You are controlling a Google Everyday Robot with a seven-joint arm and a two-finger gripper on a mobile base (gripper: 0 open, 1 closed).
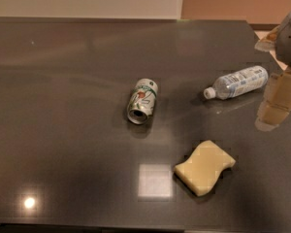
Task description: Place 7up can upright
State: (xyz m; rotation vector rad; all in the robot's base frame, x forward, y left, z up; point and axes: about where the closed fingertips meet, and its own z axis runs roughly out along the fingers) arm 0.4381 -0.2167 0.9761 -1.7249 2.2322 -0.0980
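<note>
The 7up can (142, 101) lies on its side near the middle of the dark grey table (63, 106). It is silver-white with green markings and a red spot, and its open silver end points toward the near edge. My gripper (275, 102) hangs at the far right of the view, above the table's right side. It is well to the right of the can and holds nothing that I can see.
A clear plastic water bottle (237, 82) with a white cap lies on its side right of the can, close to the gripper. A yellow sponge (204, 167) lies nearer the front edge. The table's right edge runs just behind the gripper.
</note>
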